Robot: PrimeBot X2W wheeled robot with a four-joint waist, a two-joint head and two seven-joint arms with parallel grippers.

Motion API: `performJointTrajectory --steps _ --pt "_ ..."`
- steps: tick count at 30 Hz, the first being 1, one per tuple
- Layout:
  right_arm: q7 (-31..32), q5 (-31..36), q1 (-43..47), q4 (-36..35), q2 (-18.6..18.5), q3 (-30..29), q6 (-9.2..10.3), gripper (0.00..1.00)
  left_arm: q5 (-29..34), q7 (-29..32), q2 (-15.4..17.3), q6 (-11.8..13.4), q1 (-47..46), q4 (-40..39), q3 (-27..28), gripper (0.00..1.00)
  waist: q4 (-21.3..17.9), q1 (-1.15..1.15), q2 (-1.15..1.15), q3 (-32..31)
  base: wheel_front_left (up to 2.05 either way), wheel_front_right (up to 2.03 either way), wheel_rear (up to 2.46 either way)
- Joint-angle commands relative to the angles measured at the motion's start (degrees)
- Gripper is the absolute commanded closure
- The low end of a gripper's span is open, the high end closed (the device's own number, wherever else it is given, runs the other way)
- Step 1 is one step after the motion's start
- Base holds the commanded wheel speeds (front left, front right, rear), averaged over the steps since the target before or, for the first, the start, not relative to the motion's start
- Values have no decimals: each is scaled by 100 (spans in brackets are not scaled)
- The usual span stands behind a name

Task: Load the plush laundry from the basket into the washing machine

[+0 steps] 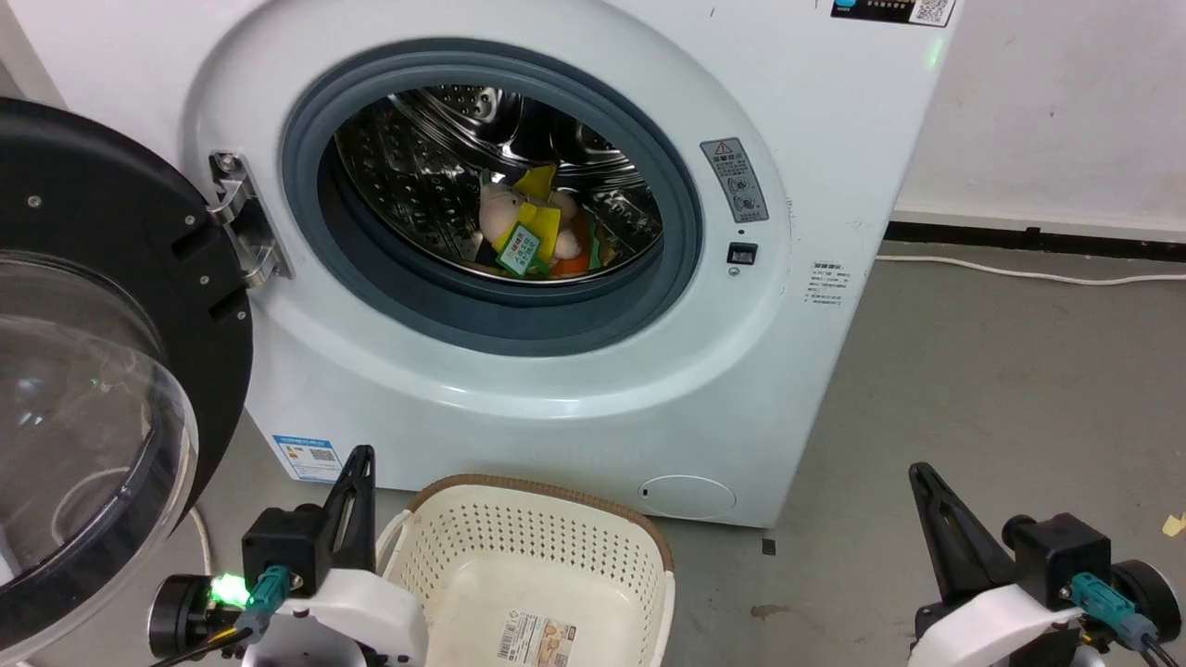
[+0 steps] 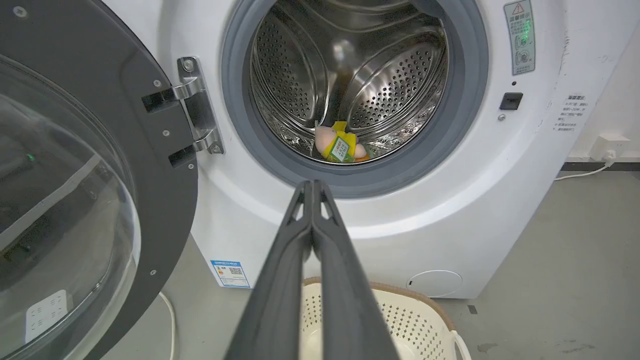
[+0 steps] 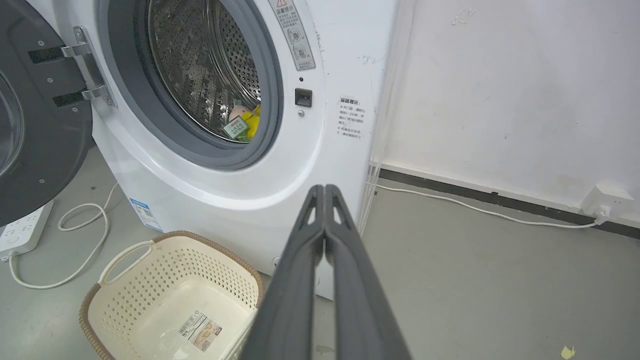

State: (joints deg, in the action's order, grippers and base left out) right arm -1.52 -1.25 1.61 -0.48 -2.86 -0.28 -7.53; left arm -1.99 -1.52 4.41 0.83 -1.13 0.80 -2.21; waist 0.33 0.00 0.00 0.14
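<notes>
Closed tight and empty, left gripper (image 2: 312, 184) and right gripper (image 3: 325, 187) sit either side of the bare basket (image 1: 547, 487)
Plush laundry (image 1: 526, 236) lies in the washing machine (image 1: 834, 139) drum (image 1: 408, 157), door (image 1: 102, 232) wide open, so loading looks done

Grey concrete floor (image 1: 973, 389) – a washer, a basket and loose cables on it

The white washing machine (image 1: 834, 139) stands on the floor, and the cream basket (image 1: 556, 488) sits upright just in front of its lower panel. To the machine's right a thin white cable (image 1: 1019, 271) runs along the foot of the wall (image 1: 1047, 111). On the machine's other side a white power strip (image 3: 20, 232) lies flat, with a looped cord (image 3: 85, 240) beside it. Small litter dots the bare patch right of the basket – a dark fleck (image 1: 768, 547) near the machine's corner, a faint stain (image 1: 769, 611), and a yellow scrap (image 1: 1175, 524) farther out.
</notes>
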Motion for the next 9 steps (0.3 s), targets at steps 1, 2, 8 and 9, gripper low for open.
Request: performJointTrajectory --steps 1,2,8,9 --pt "31 46 -98 22 -1 10 4 100 79 32 -34 -22 93 -37 61 100 -3 0 0 -1 0 0 0" --pt "43 54 -104 24 -1 12 4 100 91 44 -46 -28 95 -41 77 100 -6 0 0 -3 0 0 0" --pt "114 100 -140 40 -1 22 4 100 161 114 -115 -64 107 -66 170 100 -24 0 0 -10 0 0 0" --pt "125 107 -147 42 -1 24 4 100 173 125 -127 -69 109 -70 186 100 -27 0 0 -11 0 0 0"
